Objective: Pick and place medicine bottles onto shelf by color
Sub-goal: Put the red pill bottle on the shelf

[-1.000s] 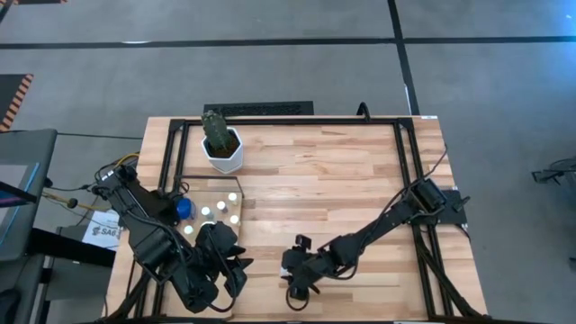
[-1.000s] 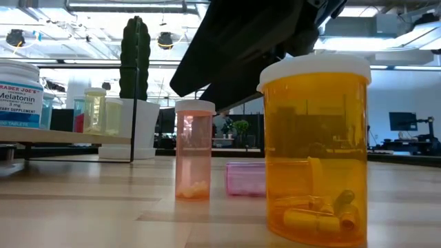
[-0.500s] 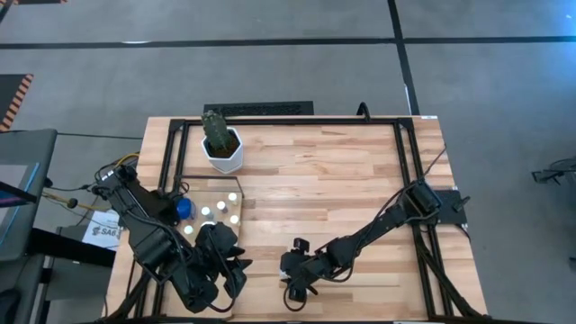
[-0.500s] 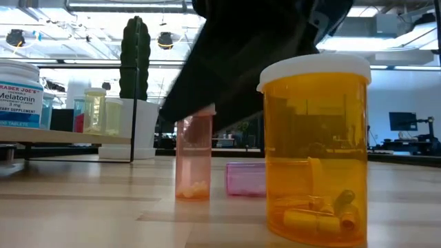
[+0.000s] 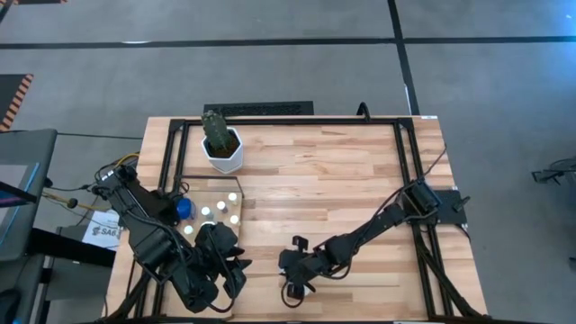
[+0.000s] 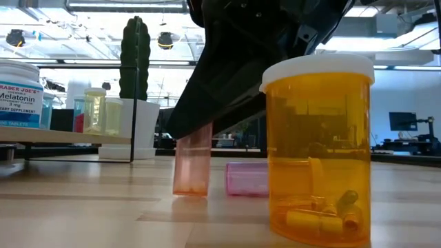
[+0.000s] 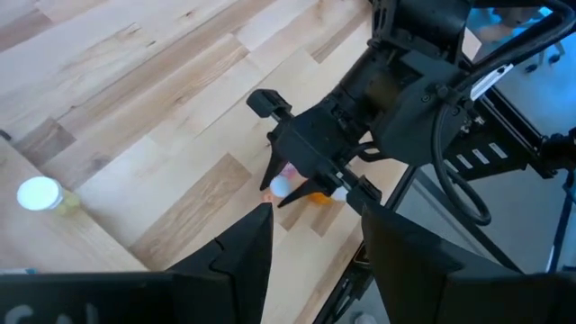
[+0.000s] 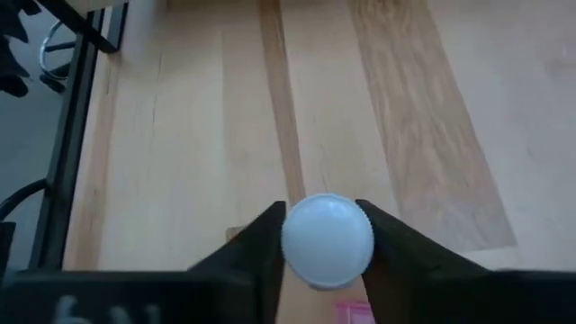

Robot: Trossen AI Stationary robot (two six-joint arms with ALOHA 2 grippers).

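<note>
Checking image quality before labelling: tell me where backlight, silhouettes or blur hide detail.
Low view: bright ceiling lights silhouette the right hand over the pink bottle; the amber bottle glows, sharp. Right wrist view: white cap soft. High view: evenly lit.

Even overhead light, soft shadows; low view backlit w/ ceiling glare, wrist views seem a bit blurry.

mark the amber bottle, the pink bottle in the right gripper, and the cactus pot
amber bottle (image 6: 317, 148), low view, body.
pink bottle (image 8: 328, 240), right wrist view, white cap.
cactus pot (image 5: 223, 157), high view, white rim.
</note>
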